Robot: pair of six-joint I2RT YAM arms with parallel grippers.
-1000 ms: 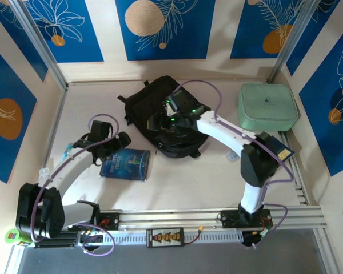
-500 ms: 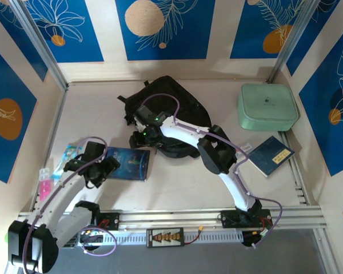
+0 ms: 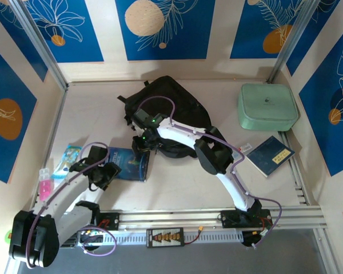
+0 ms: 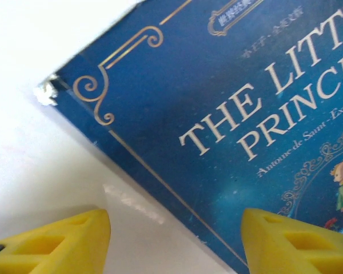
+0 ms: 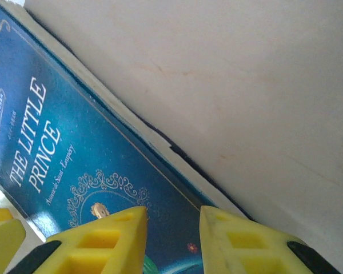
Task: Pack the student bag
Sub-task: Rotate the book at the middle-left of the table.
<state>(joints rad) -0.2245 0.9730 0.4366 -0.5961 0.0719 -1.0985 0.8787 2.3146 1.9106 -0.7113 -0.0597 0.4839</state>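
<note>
— Jaws of the left gripper [image 4: 177,245]: how do they stand?
— Parted wide, gripping nothing. Seen from the left wrist, one yellow finger [image 4: 63,242] hangs over the bare table [image 4: 40,165]. The other hangs over the cover of a blue book [image 4: 228,103], "The Little Prince". The book's edge, near its corner, runs between the two.
— And the right gripper [image 5: 171,234]?
— Its jaws stand close together, a thin gap left between them. From the right wrist, the book's cover shows through that gap, and its long edge runs behind the right-hand finger. Whether they pinch the book or merely stand over it, I cannot tell.
— Where is the bag [image 3: 180,103]?
— Seen from above, it is black and lies flat at the far middle of the table. The right arm [image 3: 217,157] reaches across its near part. The right gripper sits just off the bag's near-left edge, at the book's far side. The left gripper is at the book's left end, apart from the bag, with the book between them.
— So both pairs of jaws are at the book?
— Both. The book lies on the table just in front of the bag.
— Anything else in frame?
— A mint-green case [image 3: 267,107] at the far right, well apart from the bag. A blue notebook [image 3: 270,154] lies near the table's right edge, on the near side of the case.
</note>
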